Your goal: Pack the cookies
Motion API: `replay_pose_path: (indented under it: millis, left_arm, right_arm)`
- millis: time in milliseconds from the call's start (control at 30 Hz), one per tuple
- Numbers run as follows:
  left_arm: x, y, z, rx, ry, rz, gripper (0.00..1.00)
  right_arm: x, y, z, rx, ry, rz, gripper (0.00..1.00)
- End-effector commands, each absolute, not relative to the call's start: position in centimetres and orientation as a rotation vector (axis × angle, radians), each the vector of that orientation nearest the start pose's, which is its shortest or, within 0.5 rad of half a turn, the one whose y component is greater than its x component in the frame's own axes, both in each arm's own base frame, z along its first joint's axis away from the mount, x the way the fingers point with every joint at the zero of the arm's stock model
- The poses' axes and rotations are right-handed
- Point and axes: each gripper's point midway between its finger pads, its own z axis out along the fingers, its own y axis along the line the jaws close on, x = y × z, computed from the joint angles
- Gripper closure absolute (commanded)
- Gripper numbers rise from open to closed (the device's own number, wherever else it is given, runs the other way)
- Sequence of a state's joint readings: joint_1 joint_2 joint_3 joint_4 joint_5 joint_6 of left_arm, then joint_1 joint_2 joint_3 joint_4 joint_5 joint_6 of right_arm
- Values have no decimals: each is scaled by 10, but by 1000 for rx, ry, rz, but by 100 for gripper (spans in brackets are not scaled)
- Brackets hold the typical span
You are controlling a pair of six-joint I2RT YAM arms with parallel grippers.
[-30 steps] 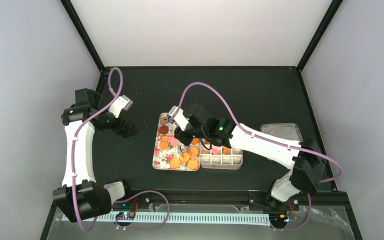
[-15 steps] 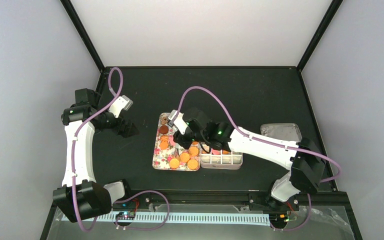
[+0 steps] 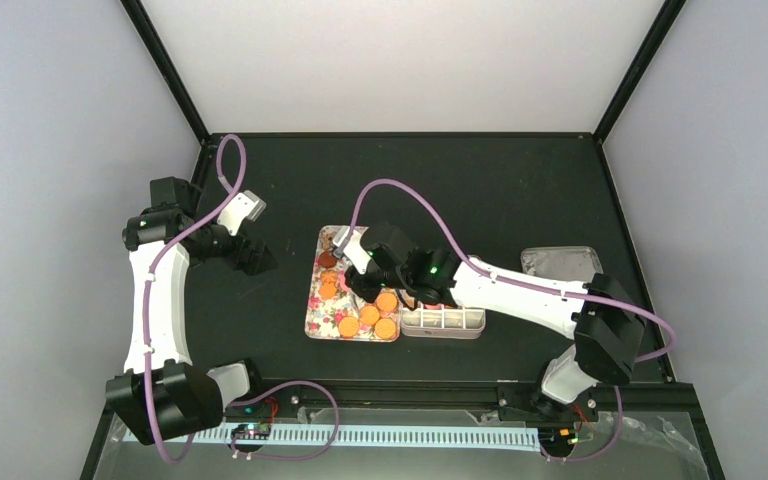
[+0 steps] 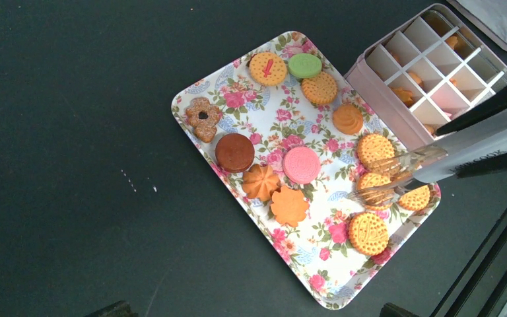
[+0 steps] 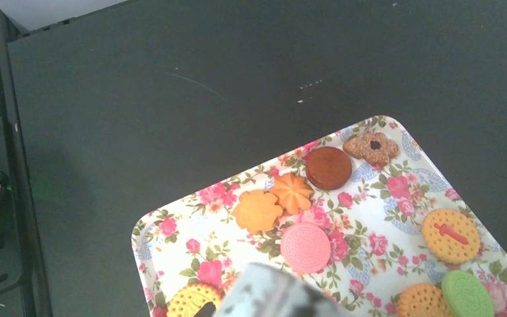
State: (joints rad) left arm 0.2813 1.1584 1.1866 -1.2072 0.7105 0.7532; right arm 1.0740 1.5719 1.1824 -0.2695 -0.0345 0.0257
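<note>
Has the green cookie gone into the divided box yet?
No, the green cookie lies on the floral tray, next to the orange cookie with the red mark, outside the box.

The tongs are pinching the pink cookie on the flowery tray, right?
Not quite. The left wrist view shows the tongs closing around a golden cookie at the tray's end nearest the box. The pink one lies apart from them, untouched. They are on the flowery tray, as you said.
</note>
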Motion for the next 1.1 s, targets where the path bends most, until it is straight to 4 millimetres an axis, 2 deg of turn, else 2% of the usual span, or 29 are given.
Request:
replay_pose_path:
  millis: [0, 200, 267, 400, 533, 867, 1000, 1067]
  left_arm:
    - [255, -42, 237, 753, 2280, -526, 1]
    - [254, -42, 238, 754, 2277, -520, 1]
    - [254, -42, 238, 755, 2279, -516, 1]
    - [254, -42, 237, 757, 2279, -519, 1]
    - [254, -43, 238, 757, 2274, -529, 1]
    - [255, -42, 240, 760, 2272, -520, 1]
    - [255, -42, 241, 760, 2270, -522, 1]
    - [255, -42, 241, 759, 2270, -521, 1]
  right_arm:
    - [200, 419, 192, -1223, 1960, 630, 75]
    - [193, 427, 194, -1255, 1945, 618, 73]
    - [196, 424, 192, -1244, 1953, 586, 70]
    - [203, 414, 193, -1214, 1954, 522, 69]
    - [202, 410, 195, -1210, 1954, 520, 69]
    - [201, 405, 164, -1218, 2015, 491, 67]
    - [202, 413, 170, -1211, 1997, 524, 67]
    - [205, 415, 176, -1193, 1991, 535, 73]
